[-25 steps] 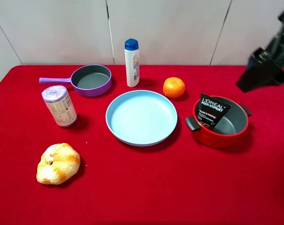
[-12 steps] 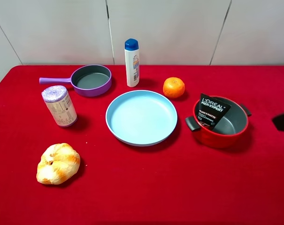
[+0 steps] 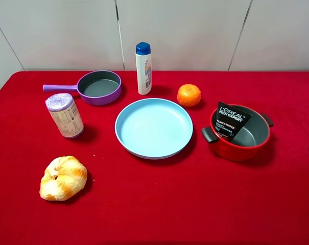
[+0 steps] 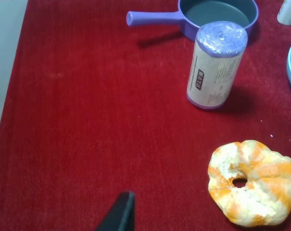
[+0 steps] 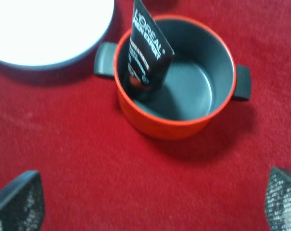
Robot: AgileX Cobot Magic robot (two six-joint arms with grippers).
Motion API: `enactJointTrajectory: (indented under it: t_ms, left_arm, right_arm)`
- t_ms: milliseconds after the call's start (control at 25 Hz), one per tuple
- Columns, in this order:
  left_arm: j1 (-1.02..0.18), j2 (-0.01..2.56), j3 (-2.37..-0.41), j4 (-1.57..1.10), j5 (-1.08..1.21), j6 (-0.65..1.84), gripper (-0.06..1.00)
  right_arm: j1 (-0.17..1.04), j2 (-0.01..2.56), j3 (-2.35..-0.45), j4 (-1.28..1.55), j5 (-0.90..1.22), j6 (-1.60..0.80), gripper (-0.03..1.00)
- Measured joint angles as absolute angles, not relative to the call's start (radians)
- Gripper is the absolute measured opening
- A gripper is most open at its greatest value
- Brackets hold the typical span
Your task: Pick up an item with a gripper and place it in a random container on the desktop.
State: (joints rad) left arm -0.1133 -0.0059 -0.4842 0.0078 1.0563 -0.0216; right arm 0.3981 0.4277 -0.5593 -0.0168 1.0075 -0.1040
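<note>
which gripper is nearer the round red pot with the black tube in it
Right. The right gripper is open and apart from the round red pot, which fills its wrist view. The left gripper sits over by the bread, and its view shows no pot.

Right arm gone from the table's far right corner

The right gripper has pulled back off the right edge of the high view; only a dark sliver shows there now; its fingers stand wide apart.
</note>
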Motion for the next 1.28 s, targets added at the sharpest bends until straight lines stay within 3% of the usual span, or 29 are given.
enactJointTrajectory:
  t_ms: [680, 1080, 1280]
  left_arm:
    - [-0.113, -0.006, -0.484, 0.008, 1.056, -0.022, 0.99]
    - [-0.113, -0.006, -0.484, 0.008, 1.056, -0.022, 0.99]
    - [-0.113, -0.006, -0.484, 0.008, 1.056, -0.022, 0.99]
  right_arm:
    - [0.394, 0.016, -0.498, -0.030, 1.017, -0.040, 0.69]
    - [0.202, -0.006, -0.496, -0.030, 1.017, -0.037, 0.69]
    - [0.174, -0.006, -0.496, -0.030, 1.017, -0.037, 0.69]
